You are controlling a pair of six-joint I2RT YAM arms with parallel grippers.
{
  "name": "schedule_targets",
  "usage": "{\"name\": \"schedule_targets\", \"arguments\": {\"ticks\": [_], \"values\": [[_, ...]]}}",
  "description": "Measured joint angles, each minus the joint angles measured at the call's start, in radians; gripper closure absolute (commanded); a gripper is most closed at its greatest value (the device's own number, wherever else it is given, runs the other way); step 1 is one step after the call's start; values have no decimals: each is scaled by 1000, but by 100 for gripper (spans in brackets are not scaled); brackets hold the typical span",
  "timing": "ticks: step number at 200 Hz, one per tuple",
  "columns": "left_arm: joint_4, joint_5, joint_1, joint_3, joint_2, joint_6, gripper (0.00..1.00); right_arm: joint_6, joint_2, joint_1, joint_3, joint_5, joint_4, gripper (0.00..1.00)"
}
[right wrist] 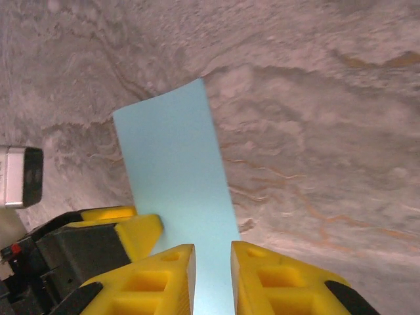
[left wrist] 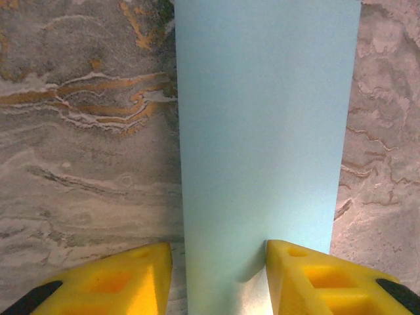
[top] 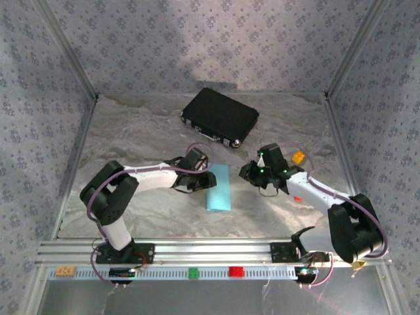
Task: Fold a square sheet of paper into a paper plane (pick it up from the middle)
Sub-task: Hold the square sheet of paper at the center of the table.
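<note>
Both jaws parted, left gripper (left wrist: 218,251) straddles the paper's (left wrist: 262,118) edge, right gripper (right wrist: 212,252) near its other side, case (top: 220,117) behind.

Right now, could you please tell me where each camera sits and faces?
Top external: above and behind, looking down on the left arm, right arm and light blue paper.
Left wrist: on that arm, facing down at the paper; left end effector at bottom.
Right wrist: on that arm, facing down at the paper; right end effector at bottom.
All three share the paper.
</note>
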Motion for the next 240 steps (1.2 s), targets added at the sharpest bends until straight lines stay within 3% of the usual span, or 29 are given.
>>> {"name": "schedule_targets", "arguments": {"ticks": [240], "values": [[-116,-16,-5,82,47,58,58,-15,-3,-19,-37,-3,-31,77]]}}
